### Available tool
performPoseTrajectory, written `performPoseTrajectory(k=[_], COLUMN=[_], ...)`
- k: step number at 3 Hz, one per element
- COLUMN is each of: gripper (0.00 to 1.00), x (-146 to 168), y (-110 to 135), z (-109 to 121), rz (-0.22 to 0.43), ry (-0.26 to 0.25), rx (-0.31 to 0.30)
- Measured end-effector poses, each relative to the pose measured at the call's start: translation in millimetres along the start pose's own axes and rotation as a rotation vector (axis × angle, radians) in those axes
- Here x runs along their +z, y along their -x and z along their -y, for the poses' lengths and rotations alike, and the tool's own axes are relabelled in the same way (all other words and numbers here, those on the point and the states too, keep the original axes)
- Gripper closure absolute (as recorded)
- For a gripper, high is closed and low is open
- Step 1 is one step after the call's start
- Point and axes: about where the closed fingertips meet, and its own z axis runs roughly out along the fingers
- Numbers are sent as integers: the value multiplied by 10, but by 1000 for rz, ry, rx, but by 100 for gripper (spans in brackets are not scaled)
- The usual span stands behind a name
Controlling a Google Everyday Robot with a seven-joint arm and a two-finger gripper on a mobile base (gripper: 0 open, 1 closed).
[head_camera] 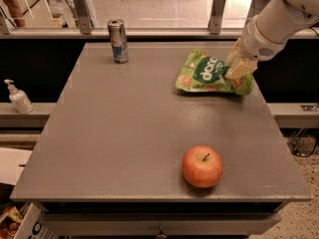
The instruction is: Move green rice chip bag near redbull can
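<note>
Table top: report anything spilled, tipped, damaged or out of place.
Nothing stands out. The redbull can stands upright at the far left. The green rice chip bag lies flat at the far right, nothing spilled, with the gripper at its right end. The apple sits whole near the front edge.
</note>
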Motion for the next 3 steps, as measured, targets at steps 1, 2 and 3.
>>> performPoseTrajectory(k=[1, 2, 3], gripper=[100, 100, 100], x=[-25, -97, -135], y=[51, 323, 699], z=[32, 153, 271], rz=[24, 64, 104], ry=[0, -18, -37], rx=[-1, -39, -88])
